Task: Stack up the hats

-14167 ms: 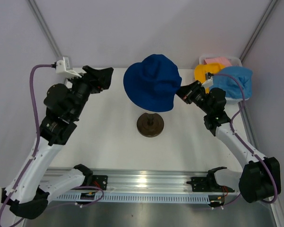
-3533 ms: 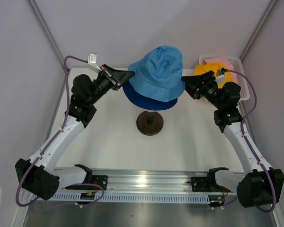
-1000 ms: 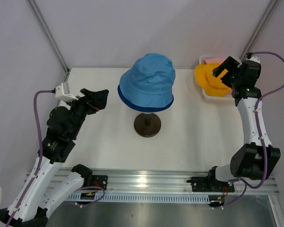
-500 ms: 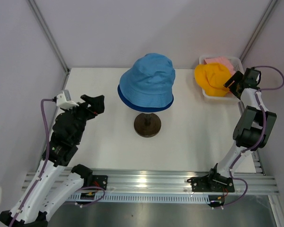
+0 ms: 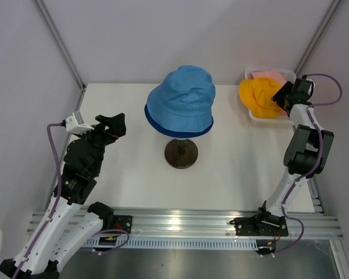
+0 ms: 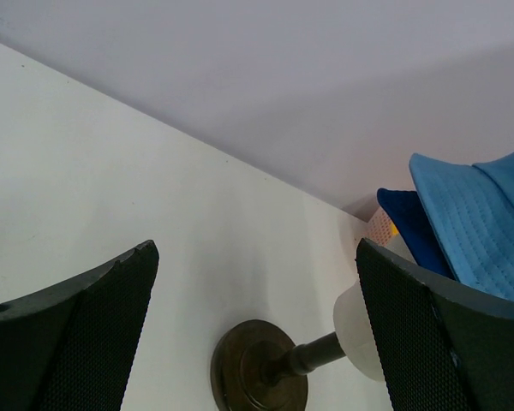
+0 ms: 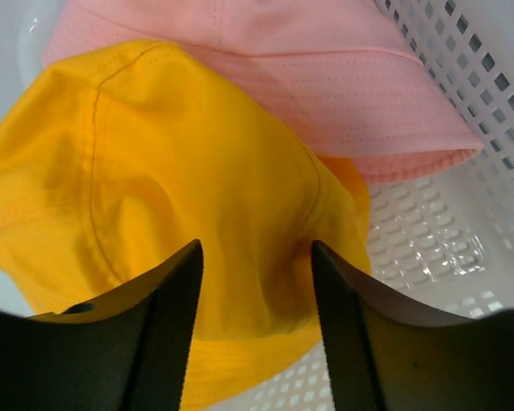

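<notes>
A light blue hat [image 5: 181,96] sits on top of a dark blue hat [image 5: 163,123] on the mannequin stand; both also show in the left wrist view, light blue [image 6: 484,227] over dark blue [image 6: 405,224]. A yellow-orange hat [image 5: 259,97] and a pink hat [image 5: 269,75] lie in the white basket. My right gripper [image 5: 281,97] is open at the yellow-orange hat [image 7: 154,171], its jaws [image 7: 255,248] straddling the fabric near the brim, with the pink hat [image 7: 265,68] behind. My left gripper [image 5: 117,125] is open and empty left of the stand, and its jaws [image 6: 257,282] frame the stand.
The cream mannequin head [image 6: 360,330] stands on a dark round base [image 5: 181,154], which also shows in the left wrist view [image 6: 259,370]. The white mesh basket [image 7: 463,231] sits at the table's back right corner [image 5: 288,74]. Tent walls close in behind and beside the table.
My right gripper has swung down from above the basket to the yellow-orange hat. My left arm has drawn back slightly toward the near left. The stacked blue hats have not moved.
</notes>
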Controlling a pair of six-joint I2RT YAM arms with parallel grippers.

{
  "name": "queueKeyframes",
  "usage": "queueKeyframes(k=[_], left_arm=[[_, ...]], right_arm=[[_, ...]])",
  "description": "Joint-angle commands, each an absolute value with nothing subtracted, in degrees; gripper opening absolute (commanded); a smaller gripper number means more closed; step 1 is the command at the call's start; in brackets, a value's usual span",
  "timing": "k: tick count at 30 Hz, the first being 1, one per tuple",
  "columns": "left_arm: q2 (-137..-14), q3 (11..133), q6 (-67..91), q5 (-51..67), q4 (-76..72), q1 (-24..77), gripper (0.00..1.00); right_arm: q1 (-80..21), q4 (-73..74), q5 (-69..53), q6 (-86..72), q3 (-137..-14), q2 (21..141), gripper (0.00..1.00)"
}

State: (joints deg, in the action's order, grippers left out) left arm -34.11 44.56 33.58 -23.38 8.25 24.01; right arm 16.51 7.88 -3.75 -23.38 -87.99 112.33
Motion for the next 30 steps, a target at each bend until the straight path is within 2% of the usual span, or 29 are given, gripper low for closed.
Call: queueKeyframes(k=[1,7,8,10,11,18,25,30], left_arm=[[-34.89,46.58,34.19,-23.29,8.08,23.47,0.99],[-32.88,47.29,32.52,-24.61,8.44,23.38,1.00],[-32.18,47.20,32.69,-24.96,8.35,23.38,1.00],[-31.47,46.76,33.31,-25.22,8.26,23.29,0.99],[-30.77,46.32,33.57,-25.22,8.17,23.29,0.99],[-30.67,46.23,35.06,-24.88,8.43,23.03,0.99],[-36.03,49.75,36.91,-18.46,10.28,22.24,0.99],[-35.77,48.08,39.64,-15.74,9.06,21.80,0.99]], right_arm=[[16.44,6.76,-2.72,-23.82,-92.11,114.96,0.55],[16.00,7.47,-1.76,-22.50,-92.72,114.79,0.37],[16.00,7.64,-1.32,-22.33,-92.81,114.87,0.23],[16.17,8.17,-1.49,-21.80,-92.99,114.87,0.04],[16.17,8.61,-1.76,-21.88,-93.25,114.61,0.00],[14.07,10.54,-11.42,-21.19,-96.67,105.92,0.00],[9.85,12.31,-25.64,-23.99,-110.54,96.51,0.00],[5.28,11.26,-28.82,-28.81,-121.01,94.13,0.00]])
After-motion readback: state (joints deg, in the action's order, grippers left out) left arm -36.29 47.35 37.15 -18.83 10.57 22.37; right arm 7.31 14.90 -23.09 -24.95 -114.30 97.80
